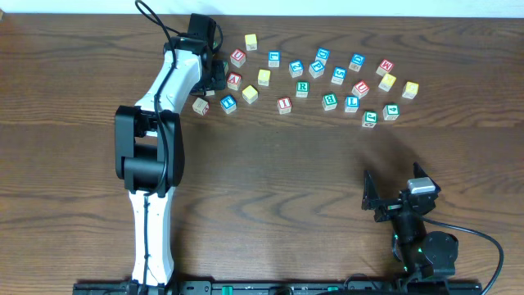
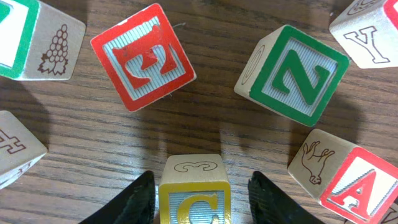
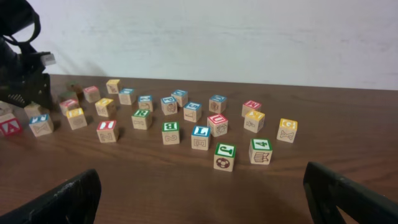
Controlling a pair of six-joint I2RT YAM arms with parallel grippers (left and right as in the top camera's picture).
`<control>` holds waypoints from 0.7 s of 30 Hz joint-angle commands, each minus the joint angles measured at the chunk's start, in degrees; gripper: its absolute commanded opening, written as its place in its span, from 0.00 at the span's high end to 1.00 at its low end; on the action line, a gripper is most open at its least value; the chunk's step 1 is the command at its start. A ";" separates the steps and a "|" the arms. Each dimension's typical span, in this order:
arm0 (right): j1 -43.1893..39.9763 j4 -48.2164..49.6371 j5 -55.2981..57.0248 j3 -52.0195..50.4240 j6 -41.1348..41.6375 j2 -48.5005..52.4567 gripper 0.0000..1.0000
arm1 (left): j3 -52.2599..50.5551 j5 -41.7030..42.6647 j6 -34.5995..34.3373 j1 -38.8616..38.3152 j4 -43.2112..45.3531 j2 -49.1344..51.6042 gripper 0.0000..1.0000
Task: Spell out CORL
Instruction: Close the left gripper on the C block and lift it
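Note:
In the left wrist view a wooden cube with a yellow C [image 2: 194,193] stands on the table between the two black fingers of my left gripper [image 2: 201,177]. The left finger is almost against the cube and a gap shows on the right side, so the gripper is open around it. In the overhead view the left gripper [image 1: 214,74] covers this cube at the left end of the cube scatter. The green R cube [image 1: 302,88] and blue L cube [image 1: 351,102] sit further right. Several yellow-topped cubes [image 1: 264,77] are too small to read. My right gripper [image 3: 200,180] is wide open and empty.
Around the C cube lie a red E cube [image 2: 143,57], a green Z cube [image 2: 292,74], a red A cube [image 2: 348,180] and a Y cube [image 2: 367,34]. Bare dark wood table [image 1: 270,188] spreads in front of the cubes. The green J cube [image 3: 224,157] is nearest the right gripper.

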 commanded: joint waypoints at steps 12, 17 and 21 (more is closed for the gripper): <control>-0.35 -0.20 0.28 -0.13 -0.17 -0.28 0.01 | -0.59 -0.96 -0.68 -0.22 -0.15 1.05 0.71; -0.35 -0.20 0.28 -0.13 -0.17 -0.28 0.01 | -0.35 -0.98 -0.63 -0.15 -0.42 -0.02 0.71; -0.35 -0.20 0.28 -0.13 -0.17 -0.28 0.01 | 0.33 -0.98 -0.61 -0.17 -1.73 -3.26 0.71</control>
